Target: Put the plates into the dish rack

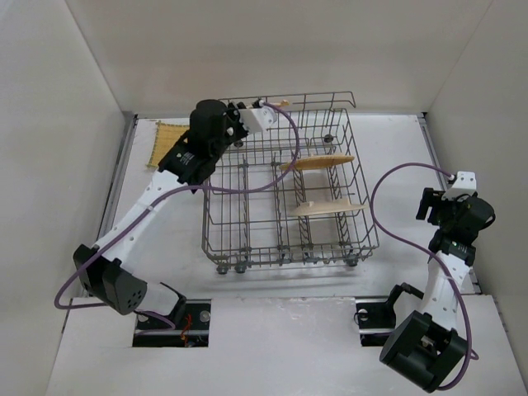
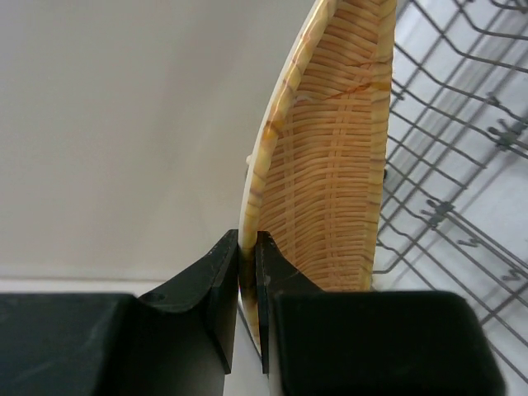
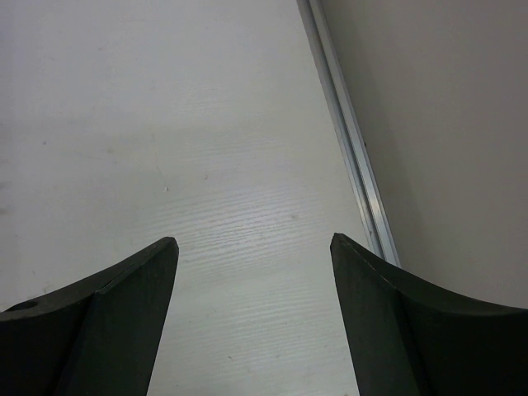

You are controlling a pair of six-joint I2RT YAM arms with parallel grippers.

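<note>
- Loading step in hand: pinching an orange plate on edge by its rim with left fingers, closed tight on it, above the dish rack's far-left corner.
- Next, probably: lowering it between free tines, left of two plates standing inside.
- Holding right fingers spread wide, empty, over bare worktop beside the side rail.
- Not yet reached: a yellow plate flat beyond the rack's left wall.

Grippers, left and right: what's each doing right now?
Left gripper: shut on the edge of the orange plate.
Right gripper: open, empty, above the table.
</note>
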